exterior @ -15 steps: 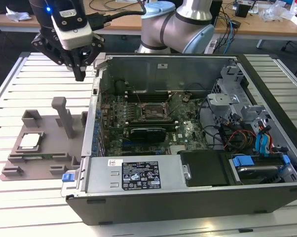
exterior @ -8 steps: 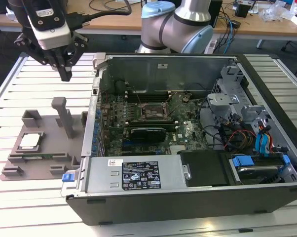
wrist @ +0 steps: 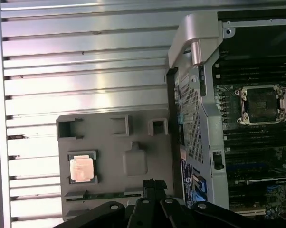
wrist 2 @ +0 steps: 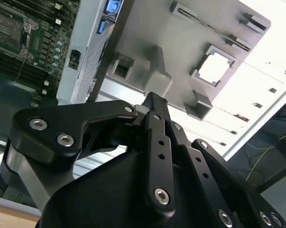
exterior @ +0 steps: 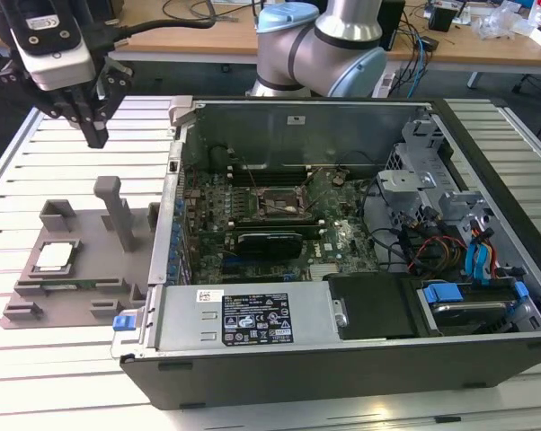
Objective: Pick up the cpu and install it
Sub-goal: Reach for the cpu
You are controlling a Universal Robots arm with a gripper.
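The cpu is a small silver square with a tan edge, lying flat in a pocket of the grey fixture tray at the exterior view's left. Both wrist views look down on the cpu in its pocket. My gripper hangs high above the slatted table behind the tray, well apart from the chip. Its black fingers meet at the tips, shut on nothing, in both wrist views. The empty processor socket sits on the motherboard inside the open computer case.
Upright posts rise from the tray beside the chip. The case's metal wall stands between tray and motherboard. A long black card lies just in front of the socket. Drive cages and cables crowd the case at the exterior view's right.
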